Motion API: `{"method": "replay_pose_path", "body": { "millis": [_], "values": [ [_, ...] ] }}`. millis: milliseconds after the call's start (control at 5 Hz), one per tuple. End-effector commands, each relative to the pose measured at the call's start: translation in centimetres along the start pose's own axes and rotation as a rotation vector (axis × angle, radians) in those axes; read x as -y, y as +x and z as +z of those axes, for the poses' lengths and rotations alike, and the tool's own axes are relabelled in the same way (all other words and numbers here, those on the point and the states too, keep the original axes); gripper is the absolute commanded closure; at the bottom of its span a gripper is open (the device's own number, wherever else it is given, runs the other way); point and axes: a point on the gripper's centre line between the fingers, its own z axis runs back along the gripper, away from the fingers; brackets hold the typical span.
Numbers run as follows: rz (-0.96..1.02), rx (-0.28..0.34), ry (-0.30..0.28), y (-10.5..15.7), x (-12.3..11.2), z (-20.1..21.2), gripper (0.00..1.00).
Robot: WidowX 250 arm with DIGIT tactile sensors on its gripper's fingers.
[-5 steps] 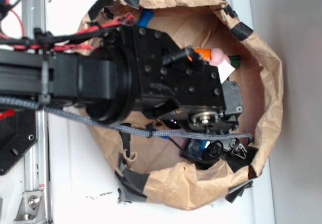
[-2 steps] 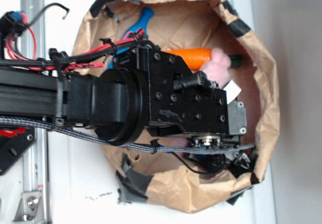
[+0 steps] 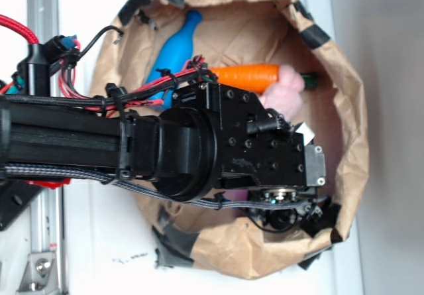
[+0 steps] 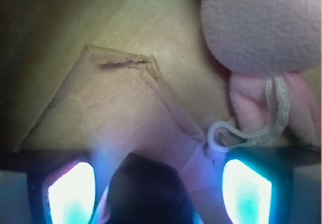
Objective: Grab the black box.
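Looking down through the wrist view, we see a small glossy black box (image 4: 146, 191) sitting low in the frame between the two glowing pads of our black gripper (image 4: 151, 196), on the creased brown paper floor (image 4: 110, 103) of the bag. The jaws stand wide apart, one lit fingertip (image 4: 70, 194) to each side, and the box lies nearer the one on the picture's left; we cannot tell whether either pad touches it. Nothing is clamped yet.

In the exterior view the black arm and wrist housing (image 3: 218, 142) reach deep into the round brown paper bag patched with black tape (image 3: 344, 96), and the gripper end is down near the lower wall; the box itself is hidden there under the arm. Also in the bag are a blue plastic bowling pin (image 3: 175, 50), an orange carrot toy (image 3: 248, 76) and a soft pink plush toy (image 4: 261, 27) with a white cord loop (image 4: 236, 133).

We judge that we are at the end of the approach, lined up over the box and about to grasp. The next move calls for closing the jaws squarely on the box, perhaps after settling a little lower and centring, since it sits off to one side. The cord loop lies near the other pad, so we should take care not to catch it.
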Motion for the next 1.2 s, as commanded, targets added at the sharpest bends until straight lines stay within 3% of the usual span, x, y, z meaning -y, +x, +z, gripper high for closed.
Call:
{"method": "replay_pose_path", "body": {
  "millis": [0, 200, 600, 800, 1000],
  "values": [
    [-0.053, -0.017, -0.046, -1.2, 0.1, 0.2, 0.79],
    [-0.016, -0.025, -0.104, -0.6, -0.9, 2.3, 1.00],
    [-0.010, 0.133, -0.160, 3.4, -4.1, 8.7, 1.00],
    [-0.144, 0.179, -0.101, 5.6, -5.5, 11.6, 1.00],
    [-0.393, 0.256, 0.083, 6.3, -6.6, 13.1, 1.00]
  ]
}}
